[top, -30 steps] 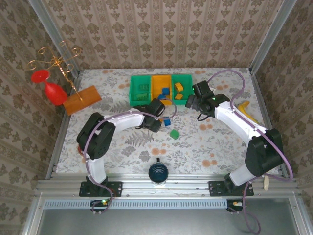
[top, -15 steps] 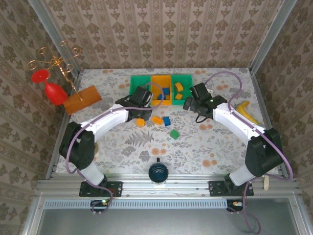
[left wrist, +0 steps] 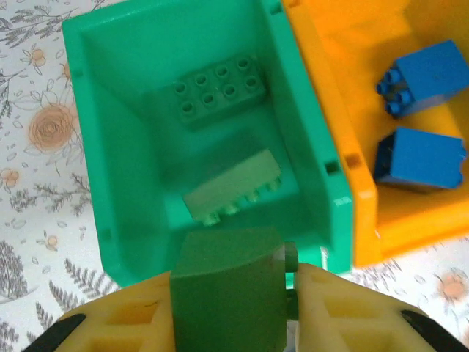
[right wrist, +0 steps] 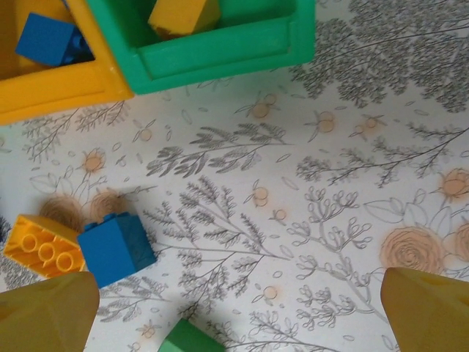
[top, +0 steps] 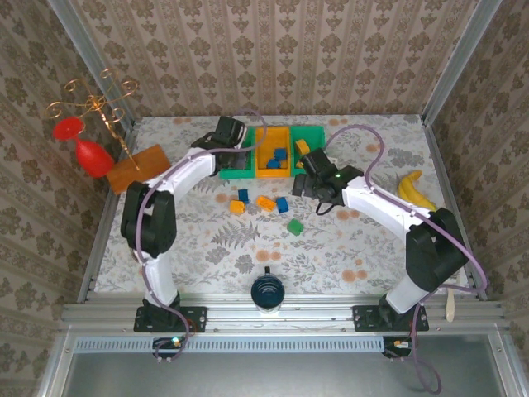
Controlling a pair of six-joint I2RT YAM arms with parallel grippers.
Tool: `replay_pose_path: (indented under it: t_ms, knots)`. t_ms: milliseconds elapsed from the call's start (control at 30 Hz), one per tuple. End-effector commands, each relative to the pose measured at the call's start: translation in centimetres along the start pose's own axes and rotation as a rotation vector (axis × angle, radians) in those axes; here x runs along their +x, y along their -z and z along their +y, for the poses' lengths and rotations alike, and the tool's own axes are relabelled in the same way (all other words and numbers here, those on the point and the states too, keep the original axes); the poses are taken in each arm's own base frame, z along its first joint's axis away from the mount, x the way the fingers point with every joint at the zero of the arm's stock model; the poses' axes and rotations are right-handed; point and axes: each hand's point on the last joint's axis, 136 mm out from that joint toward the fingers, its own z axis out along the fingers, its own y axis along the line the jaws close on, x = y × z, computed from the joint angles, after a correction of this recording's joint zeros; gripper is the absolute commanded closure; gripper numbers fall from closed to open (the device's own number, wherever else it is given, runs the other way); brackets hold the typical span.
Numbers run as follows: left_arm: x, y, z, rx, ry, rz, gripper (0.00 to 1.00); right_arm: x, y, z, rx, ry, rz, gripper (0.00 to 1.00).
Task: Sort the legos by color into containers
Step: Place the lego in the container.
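The left gripper (left wrist: 233,312) is pressed together on a green brick (left wrist: 227,282). It pinches the brick between its yellow fingers (left wrist: 344,312) just above the near edge of the left green bin (left wrist: 110,169). The brick's smooth face looks toward the wrist camera. A stud pokes out sideways toward one finger, so the studs point across the grip, not up. Its long axis cannot be told.

Inside that bin lie two more green pieces. A dark brick (left wrist: 220,92) lies flat with its studs up and its long axis across the bin. A pale brick (left wrist: 234,187) is tipped on its side with its studs toward the gripper, and its long axis slants. The orange bin (left wrist: 322,95) next door holds two blue bricks (left wrist: 425,73).

The right gripper (top: 304,180) hovers in front of the right green bin (top: 312,132), its jaws spread wide with nothing between them. On the table (top: 364,248) beneath it, a blue block (right wrist: 116,247) sits just beside an orange brick (right wrist: 40,246), which lies with its hollow underside showing and its long axis slanting. A green block (right wrist: 192,339) lies near them.
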Motion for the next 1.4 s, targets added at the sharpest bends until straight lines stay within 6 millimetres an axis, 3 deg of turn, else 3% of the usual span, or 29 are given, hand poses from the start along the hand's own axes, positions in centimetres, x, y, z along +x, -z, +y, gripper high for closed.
replay_pose_path:
  t_ms: [0,300,700,967,1233,1367]
  knots:
    - [-1.4,-0.8,2.0,-0.036,-0.014,-0.001,0.66,0.4,-0.1,1.1,-0.015,0.029,0.020,0.00]
    - [-3.0,-3.2,3.4,-0.057,0.011,0.007,0.61,2.5,-1.0,2.3,-0.029,0.071,0.078,0.00]
    - [-4.6,-3.3,3.5,-0.056,0.024,-0.019,0.45,4.5,-2.5,3.7,-0.053,0.100,0.168,0.11]
    - [-4.7,-0.9,3.9,-0.065,0.040,-0.052,0.34,5.4,-3.2,4.6,-0.070,0.120,0.213,0.19]
    - [-3.2,3.1,4.3,-0.066,0.090,-0.110,0.00,5.5,-3.9,5.6,-0.090,0.150,0.246,0.25]
    - [-1.7,4.9,4.8,-0.080,0.127,-0.133,0.00,5.9,-4.5,6.0,-0.088,0.165,0.274,0.28]
